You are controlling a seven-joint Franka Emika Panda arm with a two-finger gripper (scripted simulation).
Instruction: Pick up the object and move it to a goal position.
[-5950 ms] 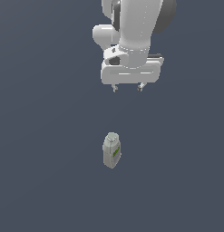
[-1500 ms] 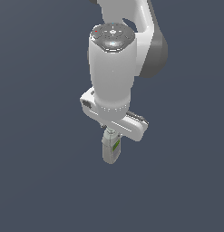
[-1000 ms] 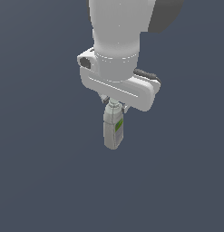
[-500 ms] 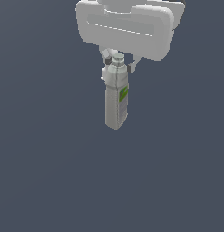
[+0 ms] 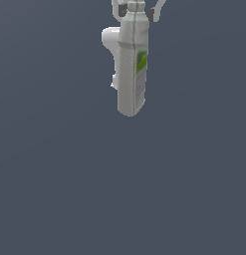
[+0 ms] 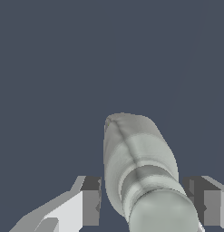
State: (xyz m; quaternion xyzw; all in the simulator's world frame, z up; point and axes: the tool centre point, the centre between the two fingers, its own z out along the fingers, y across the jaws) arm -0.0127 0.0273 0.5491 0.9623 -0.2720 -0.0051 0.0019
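The object, a pale grey-white bottle (image 5: 131, 69) with a green label patch (image 5: 141, 60), hangs upright high in the exterior view, cap uppermost. My gripper (image 5: 137, 10) is shut on the bottle at its cap end, with a dark fingertip (image 5: 122, 10) on either side, and holds it in the air. Most of the hand is cut off by the top edge of the exterior view. In the wrist view the bottle (image 6: 133, 158) runs away from the camera between the two fingers (image 6: 90, 201), its round cap (image 6: 162, 212) nearest.
A white part of the arm (image 5: 110, 42) shows behind the bottle in the exterior view. A plain dark blue-grey ground (image 5: 122, 189) fills the rest of both views.
The gripper came down onto the bottle, closed on its cap end and lifted it. Over the last second the bottle has risen and now looks much larger in the exterior view.
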